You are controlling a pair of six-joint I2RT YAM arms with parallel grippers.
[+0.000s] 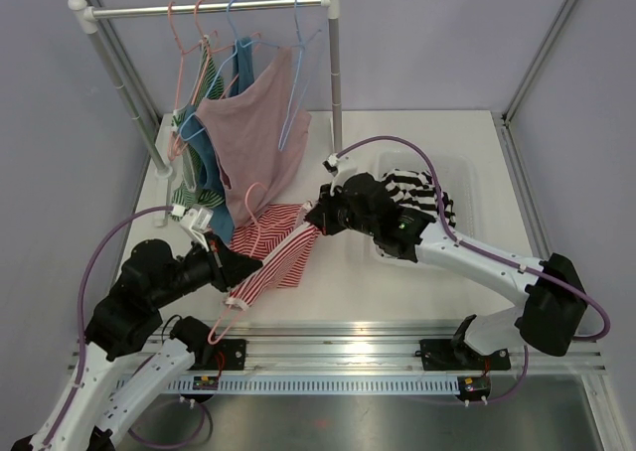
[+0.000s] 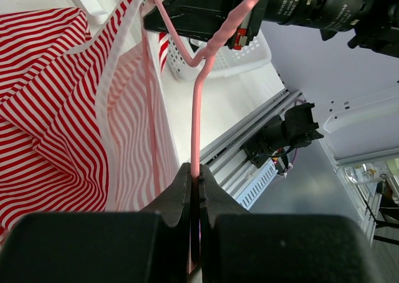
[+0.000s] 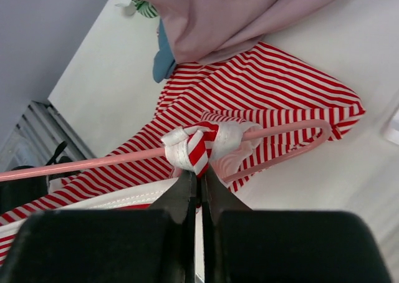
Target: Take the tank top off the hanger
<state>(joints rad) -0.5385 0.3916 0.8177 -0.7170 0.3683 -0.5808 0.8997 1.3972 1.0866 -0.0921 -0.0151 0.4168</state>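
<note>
The red-and-white striped tank top (image 1: 276,244) is held up over the white table, still threaded on a pink hanger (image 1: 255,201). My left gripper (image 1: 246,266) is shut on the hanger's pink wire (image 2: 198,108), with the striped cloth (image 2: 56,108) draped to its left. My right gripper (image 1: 316,221) reaches in from the right. It is shut on the bunched white-edged strap (image 3: 201,143), which is wrapped round the hanger's arm (image 3: 93,164). The rest of the tank top (image 3: 262,83) hangs over the table beyond the strap.
A clothes rack (image 1: 334,74) stands at the back left, with a pink garment (image 1: 263,123), a blue one and a green striped one on hangers. A white basket (image 1: 467,188) at the right holds a black-and-white striped garment (image 1: 417,193).
</note>
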